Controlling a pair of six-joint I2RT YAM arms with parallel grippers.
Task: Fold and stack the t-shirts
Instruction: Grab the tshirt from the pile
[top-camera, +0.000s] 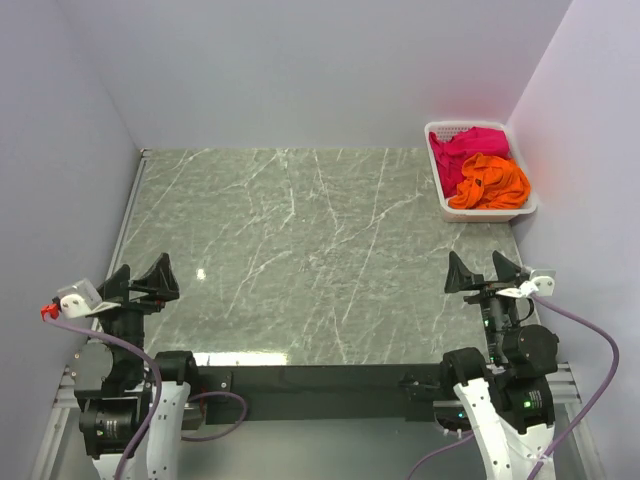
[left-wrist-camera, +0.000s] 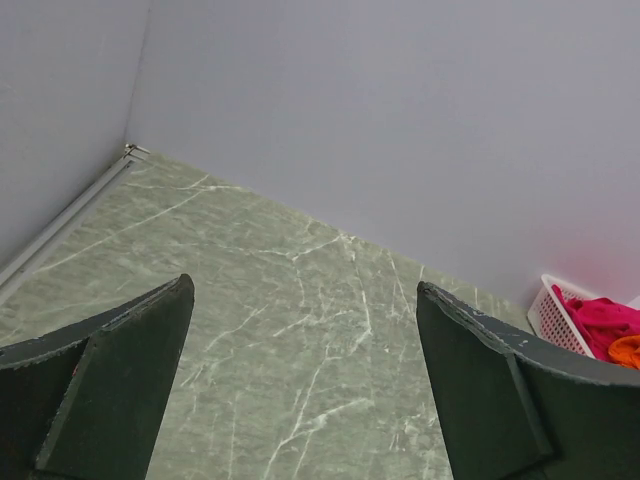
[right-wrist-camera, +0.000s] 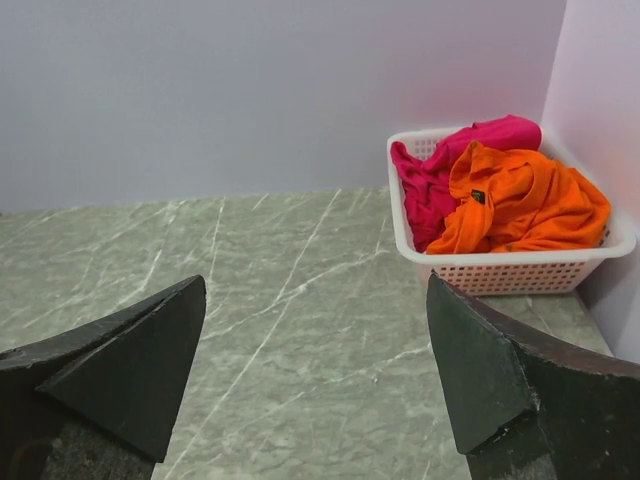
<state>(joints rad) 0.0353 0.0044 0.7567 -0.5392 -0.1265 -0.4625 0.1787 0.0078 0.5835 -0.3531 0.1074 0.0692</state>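
A crumpled bright orange t-shirt (top-camera: 490, 182) and a magenta-pink t-shirt (top-camera: 465, 150) lie bundled in the white slotted basket (top-camera: 437, 165) at the back right of the table. Both also show in the right wrist view, the orange one (right-wrist-camera: 525, 200) in front of the pink one (right-wrist-camera: 430, 185). In the left wrist view the pink one (left-wrist-camera: 605, 320) and a bit of the orange one (left-wrist-camera: 627, 350) show at the far right. My left gripper (top-camera: 141, 279) is open and empty at the near left. My right gripper (top-camera: 482, 270) is open and empty at the near right, well short of the basket.
The green marble-patterned tabletop (top-camera: 300, 250) spreads between the arms and the back wall. Grey walls close in the left, back and right sides. The basket (right-wrist-camera: 500, 268) sits against the right wall. Cables hang off both arms near the front edge.
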